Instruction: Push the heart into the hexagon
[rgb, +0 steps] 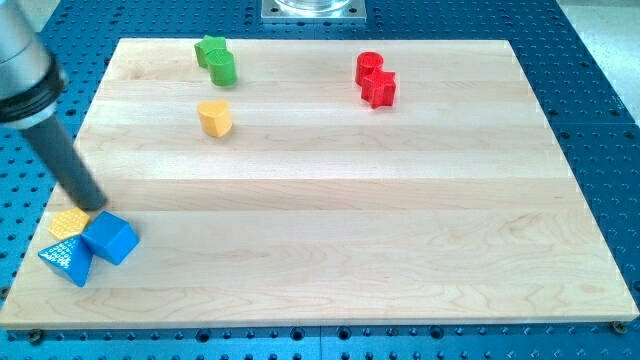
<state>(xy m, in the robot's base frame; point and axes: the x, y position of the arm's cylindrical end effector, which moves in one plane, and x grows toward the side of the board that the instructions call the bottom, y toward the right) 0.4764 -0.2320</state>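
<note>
My tip (97, 207), a bare rod with no claw, holds nothing and touches the yellow hexagon (68, 222), far from the yellow heart (214, 117).

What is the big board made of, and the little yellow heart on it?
The board looks like pale wood with a smooth, lightly sealed finish: long grain lines and plank seams run across it. The yellow heart looks like painted wood or hard plastic; its colour is even and matte, with no grain showing, so I cannot tell which.
</note>
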